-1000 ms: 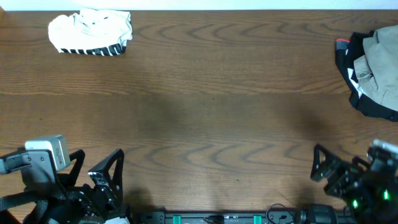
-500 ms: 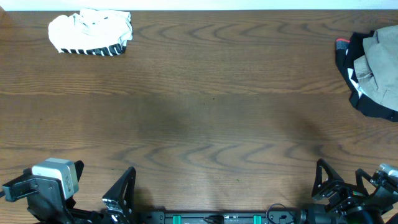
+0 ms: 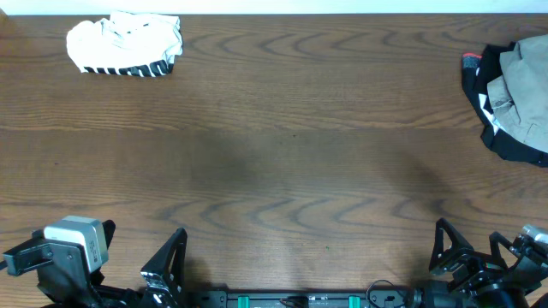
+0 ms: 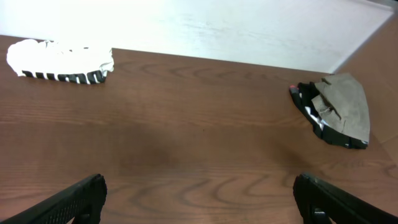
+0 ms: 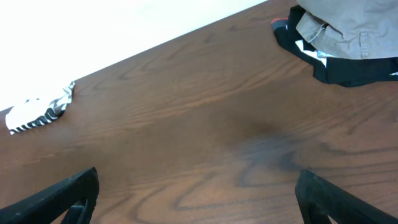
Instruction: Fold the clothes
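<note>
- Clothes: small white bundle with black stripes, lying at the table's far left corner.
- Second pile, beige over black fabric, at the table's far right edge, partly cut off.
- Left gripper: at the table's near left edge, jaws wide apart, nothing between them.
- Right gripper: at the table's near right edge, jaws wide apart, holding nothing.
- Both grippers well apart from the clothes.

No readable text, label or number anywhere.
</note>
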You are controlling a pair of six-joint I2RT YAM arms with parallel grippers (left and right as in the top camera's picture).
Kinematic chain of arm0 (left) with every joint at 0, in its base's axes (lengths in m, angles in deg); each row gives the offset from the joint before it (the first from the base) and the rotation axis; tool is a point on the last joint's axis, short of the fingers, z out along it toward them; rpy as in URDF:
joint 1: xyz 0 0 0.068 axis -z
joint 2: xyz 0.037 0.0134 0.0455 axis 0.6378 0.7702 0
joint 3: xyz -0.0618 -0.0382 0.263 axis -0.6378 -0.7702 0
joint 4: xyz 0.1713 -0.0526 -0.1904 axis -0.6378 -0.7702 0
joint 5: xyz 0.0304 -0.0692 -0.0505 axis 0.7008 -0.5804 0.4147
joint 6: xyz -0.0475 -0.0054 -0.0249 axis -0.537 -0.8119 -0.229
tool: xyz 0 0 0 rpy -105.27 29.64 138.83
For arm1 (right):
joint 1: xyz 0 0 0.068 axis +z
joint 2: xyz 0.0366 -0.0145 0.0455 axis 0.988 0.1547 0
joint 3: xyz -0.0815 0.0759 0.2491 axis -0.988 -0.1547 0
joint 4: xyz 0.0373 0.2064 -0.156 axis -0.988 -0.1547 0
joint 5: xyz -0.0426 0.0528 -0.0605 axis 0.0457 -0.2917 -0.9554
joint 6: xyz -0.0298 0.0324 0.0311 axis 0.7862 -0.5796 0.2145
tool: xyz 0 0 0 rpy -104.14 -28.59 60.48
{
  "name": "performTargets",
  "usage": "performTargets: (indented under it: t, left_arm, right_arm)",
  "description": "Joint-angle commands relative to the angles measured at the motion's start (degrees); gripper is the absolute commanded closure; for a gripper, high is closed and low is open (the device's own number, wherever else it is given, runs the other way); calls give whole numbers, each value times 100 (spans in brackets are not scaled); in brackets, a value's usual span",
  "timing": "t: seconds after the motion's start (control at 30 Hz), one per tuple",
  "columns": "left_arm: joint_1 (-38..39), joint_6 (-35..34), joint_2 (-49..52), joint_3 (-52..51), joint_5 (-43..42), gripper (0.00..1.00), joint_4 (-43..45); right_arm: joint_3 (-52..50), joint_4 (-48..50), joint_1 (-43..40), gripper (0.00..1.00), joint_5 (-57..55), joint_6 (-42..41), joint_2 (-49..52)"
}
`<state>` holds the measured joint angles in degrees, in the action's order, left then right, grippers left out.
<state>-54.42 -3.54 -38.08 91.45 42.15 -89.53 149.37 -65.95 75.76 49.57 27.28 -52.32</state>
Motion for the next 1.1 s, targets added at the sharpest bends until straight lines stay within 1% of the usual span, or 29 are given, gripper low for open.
performTargets:
  t: [0.0,0.43,0.63,0.77,0.9,1.07]
  left_arm:
    - [13,101,33,-17,-74,2,-393]
    - [13,101,33,-17,-74,2,-393]
    - [13,101,33,-17,-74,2,-393]
    - [13,101,33,-17,-74,2,-393]
    - [13,101,33,-17,-74,2,-393]
    - [13,101,33,-17,-74,2,-393]
  right_arm:
    - [48,11,-26,1,-15,87,-20]
    - [48,0,-26,1,-17,92,-20]
    - [-2,-203,-15,1,-168,90,-39]
    - [-315,219,-17,1,-721,92,-282]
    - [-1045,964,-31,1,-813,131,-848]
    - [-2214,2234,-39,1,-811,129,-1558]
